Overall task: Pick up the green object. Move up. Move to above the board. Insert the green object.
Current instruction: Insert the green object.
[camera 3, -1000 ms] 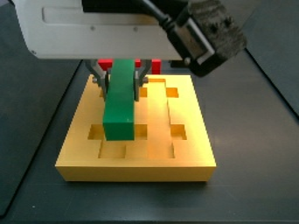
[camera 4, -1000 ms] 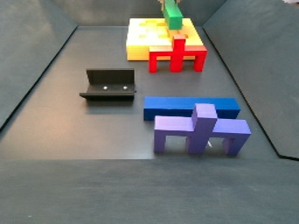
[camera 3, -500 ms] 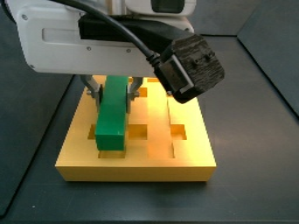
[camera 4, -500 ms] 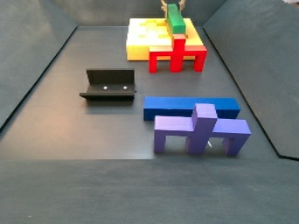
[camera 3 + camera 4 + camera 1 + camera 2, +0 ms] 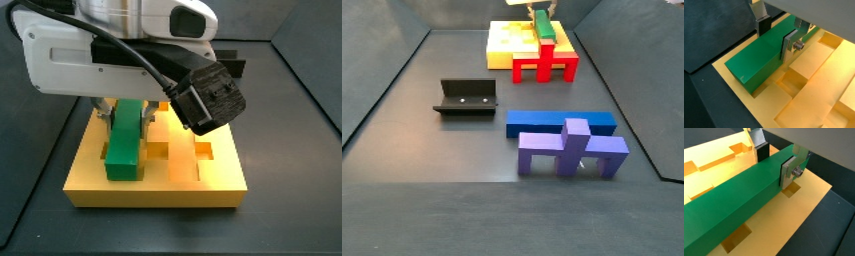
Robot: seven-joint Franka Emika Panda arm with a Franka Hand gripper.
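Gripper (image 5: 775, 34) clamps the green bar (image 5: 759, 59) between its two silver fingers (image 5: 790, 44), holding it low over the yellow board (image 5: 201, 178).

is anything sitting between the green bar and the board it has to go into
Nothing visible does. The gripper holds the green object low over the board, its fingers clamped on the bar's sides. In a side view the bar's lower end meets the board; the red block stands beside the board.

Smooth plastic-looking green object (image 5: 761, 62); matt yellow board (image 5: 821, 95); brushed-metal hand (image 5: 776, 32).
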